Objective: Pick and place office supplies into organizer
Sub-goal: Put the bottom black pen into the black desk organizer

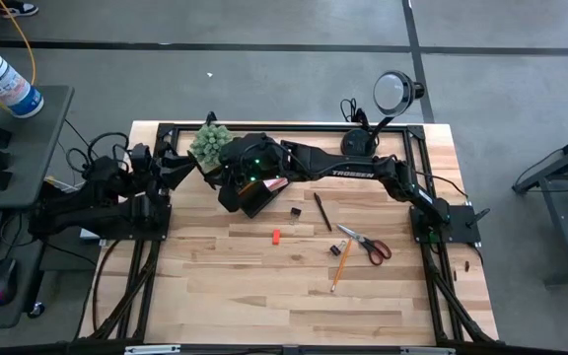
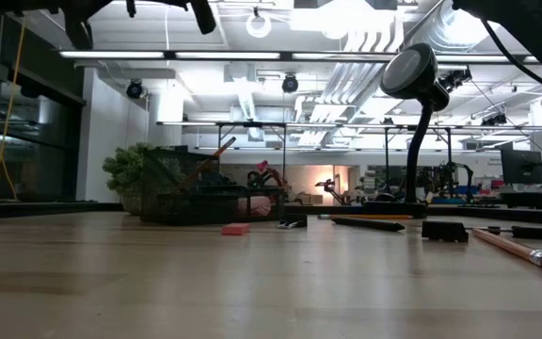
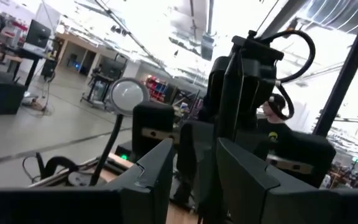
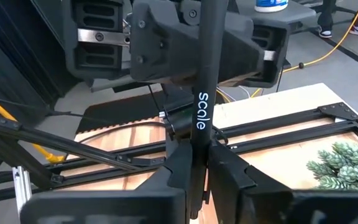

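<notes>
black pen upright in right hand, above organizer

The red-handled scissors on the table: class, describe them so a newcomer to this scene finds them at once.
Start at the wooden table and look to the side where the right arm is mounted. The scissors lie flat there, just above the orange-yellow pencil. They alone combine silvery blades with red loop handles; the nearby black pen and the pencil are plain sticks.
</notes>
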### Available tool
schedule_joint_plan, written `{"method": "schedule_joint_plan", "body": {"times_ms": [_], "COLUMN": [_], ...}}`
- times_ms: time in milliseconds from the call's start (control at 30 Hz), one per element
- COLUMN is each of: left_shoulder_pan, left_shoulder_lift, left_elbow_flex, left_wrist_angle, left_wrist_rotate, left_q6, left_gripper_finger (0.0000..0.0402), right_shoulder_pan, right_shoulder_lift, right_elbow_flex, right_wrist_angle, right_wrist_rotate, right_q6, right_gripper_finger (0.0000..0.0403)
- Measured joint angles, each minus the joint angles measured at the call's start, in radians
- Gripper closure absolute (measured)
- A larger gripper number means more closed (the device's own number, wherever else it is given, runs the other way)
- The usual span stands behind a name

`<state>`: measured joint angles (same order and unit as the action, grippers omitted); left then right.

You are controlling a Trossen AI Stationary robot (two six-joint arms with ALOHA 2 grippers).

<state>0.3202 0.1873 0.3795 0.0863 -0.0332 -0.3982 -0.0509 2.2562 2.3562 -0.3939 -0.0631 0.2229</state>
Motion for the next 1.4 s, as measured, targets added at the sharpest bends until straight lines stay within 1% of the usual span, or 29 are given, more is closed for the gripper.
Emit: {"method": "schedule_joint_plan", "body": {"times_ms": [133, 267, 367, 500, 633, 900, 1100, 1267, 1400], "left_shoulder_pan": [0.0, 0.0, 0.0, 0.0, 0.0, 0.0, 0.0, 0.0, 0.0], "left_shoulder_lift": [0.066, 0.107, 0.113, 0.11, 0.11, 0.145, 0.191, 0.198, 0.195], "left_elbow_flex": [0.0, 0.0, 0.0, 0.0, 0.0, 0.0, 0.0, 0.0, 0.0], "left_wrist_angle": [0.077, 0.14, 0.148, 0.149, 0.148, 0.146, 0.151, 0.155, 0.19], "left_wrist_rotate": [0.028, 0.049, 0.056, 0.096, 0.123, 0.118, 0.115, 0.115, 0.115], "left_q6": [0.0, 0.027, 0.031, 0.032, 0.033, 0.034, 0.034, 0.034, 0.034], "left_gripper_finger": [0.0289, 0.0289, 0.0289, 0.0289, 0.0289, 0.0289, 0.0289, 0.0289, 0.0289], "right_shoulder_pan": [0.0, 0.001, 0.0, 0.0, 0.0, 0.0, -0.001, -0.001, -0.001], "right_shoulder_lift": [0.0, 0.0, 0.0, 0.0, 0.001, 0.001, 0.001, 0.001, 0.001], "right_elbow_flex": [0.0, 0.0, 0.0, 0.0, 0.0, 0.0, 0.0, 0.0, 0.0], "right_wrist_angle": [0.0, 0.001, -0.001, -0.001, 0.0, 0.001, 0.001, 0.001, -0.003], "right_wrist_rotate": [-0.001, 0.001, 0.004, 0.006, 0.008, 0.008, 0.008, 0.008, 0.017], "right_q6": [-0.004, -0.005, -0.005, -0.005, -0.005, -0.005, -0.005, -0.005, 0.001], "right_gripper_finger": [0.0377, 0.037, 0.0372, 0.038, 0.0375, 0.038, 0.0374, 0.038, 0.0374]}}
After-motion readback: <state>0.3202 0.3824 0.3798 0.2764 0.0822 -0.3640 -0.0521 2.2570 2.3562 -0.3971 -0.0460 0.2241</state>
